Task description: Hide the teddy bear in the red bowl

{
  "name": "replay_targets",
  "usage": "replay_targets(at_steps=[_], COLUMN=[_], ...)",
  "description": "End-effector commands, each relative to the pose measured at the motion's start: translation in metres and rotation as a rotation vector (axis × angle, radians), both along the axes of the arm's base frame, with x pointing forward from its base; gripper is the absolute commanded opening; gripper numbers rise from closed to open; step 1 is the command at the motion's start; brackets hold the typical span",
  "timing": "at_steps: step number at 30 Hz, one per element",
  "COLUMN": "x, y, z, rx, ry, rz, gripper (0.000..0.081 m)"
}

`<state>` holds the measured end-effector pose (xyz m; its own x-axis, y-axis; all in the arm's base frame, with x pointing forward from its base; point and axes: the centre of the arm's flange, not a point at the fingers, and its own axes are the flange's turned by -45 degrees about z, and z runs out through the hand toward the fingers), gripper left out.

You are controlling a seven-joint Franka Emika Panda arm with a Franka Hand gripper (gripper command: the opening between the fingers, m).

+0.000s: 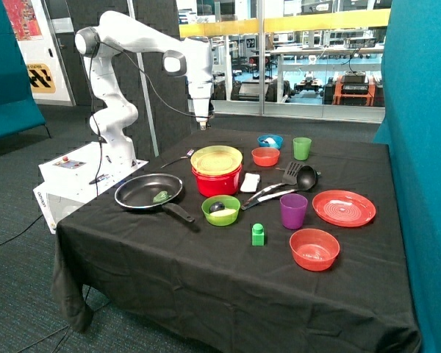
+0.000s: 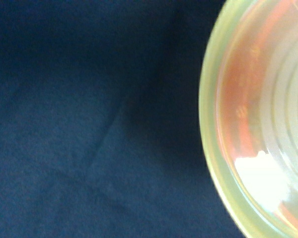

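Observation:
The red bowl [image 1: 217, 182] stands near the middle of the black-clothed table, with a yellow plate [image 1: 217, 159] lying on top of it like a lid. The teddy bear is not in view. My gripper [image 1: 202, 125] hangs above the table just behind the bowl, on the robot-base side, and holds nothing that I can see. In the wrist view the yellow plate [image 2: 258, 124] fills one side, with red showing through it, and black cloth [image 2: 89, 124] fills the other side.
A black frying pan [image 1: 148, 193] with a green item, a green bowl [image 1: 220, 210], purple cup [image 1: 293, 211], green block [image 1: 258, 234], translucent red bowl [image 1: 314, 248], red plate [image 1: 344, 207], black utensils [image 1: 287, 184], small orange-red bowl [image 1: 265, 156], blue bowl [image 1: 270, 141] and green cup [image 1: 302, 148] surround the bowl.

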<state>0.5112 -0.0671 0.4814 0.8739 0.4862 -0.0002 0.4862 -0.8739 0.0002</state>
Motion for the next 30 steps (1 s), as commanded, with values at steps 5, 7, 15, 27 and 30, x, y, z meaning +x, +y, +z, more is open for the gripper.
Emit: replay_targets(at_steps=[5, 7, 15, 27, 30], x=[-0.018, -0.020, -0.027, -0.031, -0.033], y=[-0.021, -0.025, -0.040, -0.029, -0.024], z=[0.013, 0.016, 0.019, 0.013, 0.009], rx=[0.0003, 0.0003, 0.0003, 0.0003, 0.0003], ry=[-0.0001, -0.0001, -0.0001, -0.0001, -0.0001], rz=[-0.036, -0.046, -0.096, -0.164, -0.172], gripper=[0.0534, 0.0538, 0.0535, 0.0463, 0.0425])
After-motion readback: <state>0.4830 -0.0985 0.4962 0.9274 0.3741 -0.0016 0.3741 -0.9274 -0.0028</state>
